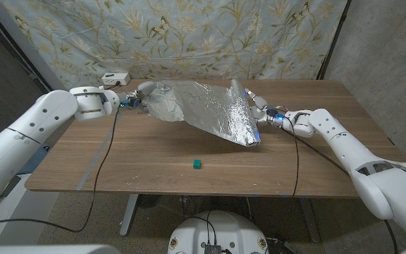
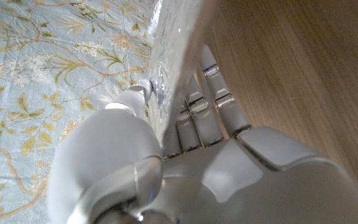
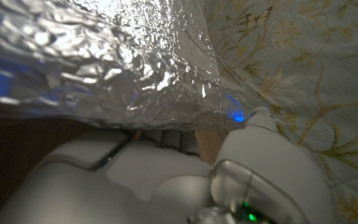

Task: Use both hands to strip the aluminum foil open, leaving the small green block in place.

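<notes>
Two hands are already on the aluminum foil (image 1: 206, 107), and in the head view you have it lifted as a crumpled sheet across the upper middle of the frame, clear of the bench (image 1: 118, 166). Your left hand (image 1: 137, 96) grips the sheet's left end at upper left of centre; your right hand (image 1: 254, 106) is at the right end, just right of centre, where the foil sags to a low corner. The small green block (image 1: 197, 164) sits alone on the bare wood below the sheet, at lower centre, well apart from both hands. Holding the foil up looks like the reason the block stays undisturbed: nothing drags across it. A white box (image 1: 115, 77) rests at the bench's far edge, upper left, before the floral cloth (image 1: 189, 35).

In the left wrist view, your left hand (image 2: 185, 149) shows its fingers (image 2: 219, 106) lying along one face of the foil (image 2: 176, 56) with the thumb pressed on the other, so the edge is pinched between them, narrow and firm.

In the right wrist view, foil (image 3: 104, 68) spreads over the upper frame above your right hand (image 3: 166, 168); the thumb meets the sheet at centre right, while the fingers are hidden beneath it, though the grip is not yet closed on the foil
</notes>
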You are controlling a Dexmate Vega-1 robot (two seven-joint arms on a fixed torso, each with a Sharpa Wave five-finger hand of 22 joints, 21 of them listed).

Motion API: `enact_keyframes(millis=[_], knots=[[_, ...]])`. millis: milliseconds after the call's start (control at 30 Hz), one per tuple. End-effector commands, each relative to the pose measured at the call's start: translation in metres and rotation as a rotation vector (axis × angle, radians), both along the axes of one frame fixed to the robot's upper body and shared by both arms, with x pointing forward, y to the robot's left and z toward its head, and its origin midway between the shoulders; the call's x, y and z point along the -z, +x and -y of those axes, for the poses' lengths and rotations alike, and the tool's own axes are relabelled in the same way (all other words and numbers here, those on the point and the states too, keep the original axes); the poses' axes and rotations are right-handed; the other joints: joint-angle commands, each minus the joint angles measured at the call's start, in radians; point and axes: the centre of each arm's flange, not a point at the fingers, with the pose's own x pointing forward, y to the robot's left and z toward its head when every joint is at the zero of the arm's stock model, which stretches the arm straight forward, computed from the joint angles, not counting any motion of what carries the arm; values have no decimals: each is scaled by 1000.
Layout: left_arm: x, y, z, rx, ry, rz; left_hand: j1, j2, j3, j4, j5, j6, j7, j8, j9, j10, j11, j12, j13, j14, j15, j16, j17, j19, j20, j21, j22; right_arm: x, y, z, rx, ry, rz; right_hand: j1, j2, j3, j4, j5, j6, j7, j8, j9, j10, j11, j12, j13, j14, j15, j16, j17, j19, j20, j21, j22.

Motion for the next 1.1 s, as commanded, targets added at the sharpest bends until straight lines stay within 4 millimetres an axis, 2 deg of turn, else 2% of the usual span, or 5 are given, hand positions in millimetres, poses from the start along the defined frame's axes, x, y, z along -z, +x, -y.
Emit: enact_keyframes(millis=[33, 567, 1100], knots=[[-3, -4, -6, -17, -10, 1, 11, 1, -1, 3, 0, 7, 2, 0, 4, 8, -10, -5, 4, 8, 0, 0, 2, -4, 4, 6, -1, -5, 3, 1, -2, -32, -12, -2, 9, -6, 2, 5, 0, 43, 4, 1, 7, -2, 4, 3, 11, 3, -2, 3, 7, 2, -3, 1], [-2, -9, -12, -26, -36, -7, 11, 1, -2, 2, -1, 5, 3, -1, 5, 10, -10, -6, 3, 7, -2, -1, 4, -7, 4, 10, -1, -4, 4, 2, -3, -62, -36, -3, 14, -9, 3, 5, 0, 44, 4, 1, 8, -2, 3, 4, 13, 4, -4, 4, 8, 3, -4, 1], [8, -18, -24, -41, -70, -28, 10, 1, -1, 3, -1, 2, 3, -5, 3, 6, -13, -9, 3, 6, -2, -5, 2, -9, 6, 14, -2, -5, 4, 2, 8, -80, -43, -2, 18, -11, 3, 5, 0, 44, 4, 1, 11, 1, 4, 5, 15, 6, -6, 5, 11, 4, -4, 1]])
